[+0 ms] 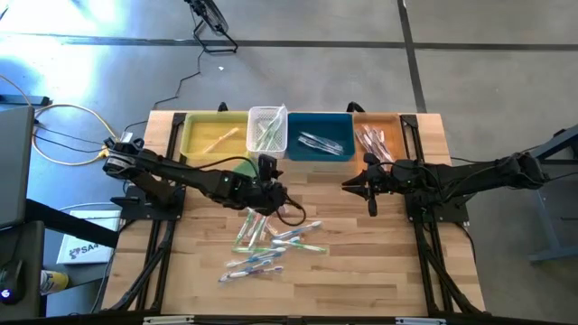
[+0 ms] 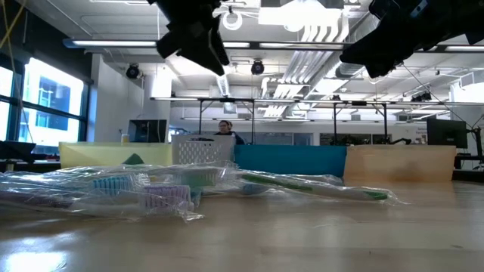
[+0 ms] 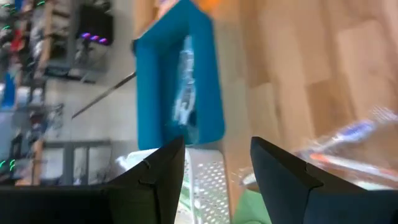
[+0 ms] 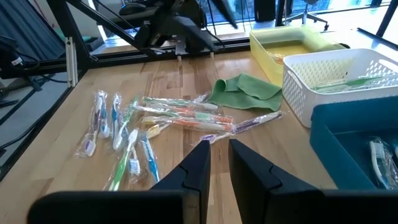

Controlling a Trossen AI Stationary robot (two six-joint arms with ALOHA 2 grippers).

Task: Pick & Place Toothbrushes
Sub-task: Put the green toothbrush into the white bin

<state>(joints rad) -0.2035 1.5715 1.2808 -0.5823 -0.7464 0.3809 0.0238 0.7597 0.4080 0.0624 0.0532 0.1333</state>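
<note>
Lying loose on the wooden surface (image 1: pixel 379 262), the wrapped toothbrushes (image 1: pixel 271 248) sit just below the left hand (image 1: pixel 282 197), whose fingers are spread and empty. Farther back, the right hand (image 1: pixel 354 186) hovers nearly closed before the orange bin (image 1: pixel 402 122), holding nothing.

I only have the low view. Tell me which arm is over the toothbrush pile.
Observer: The left gripper hovers over the far end of the toothbrush pile, beside the green cloth.
Operator: Report its jaws.
Observer: They are open, and the left wrist view shows nothing between them.
Operator: Now place the right arm.
Observer: The right gripper hovers over bare table to the right of the pile, in front of the orange bin.
</note>
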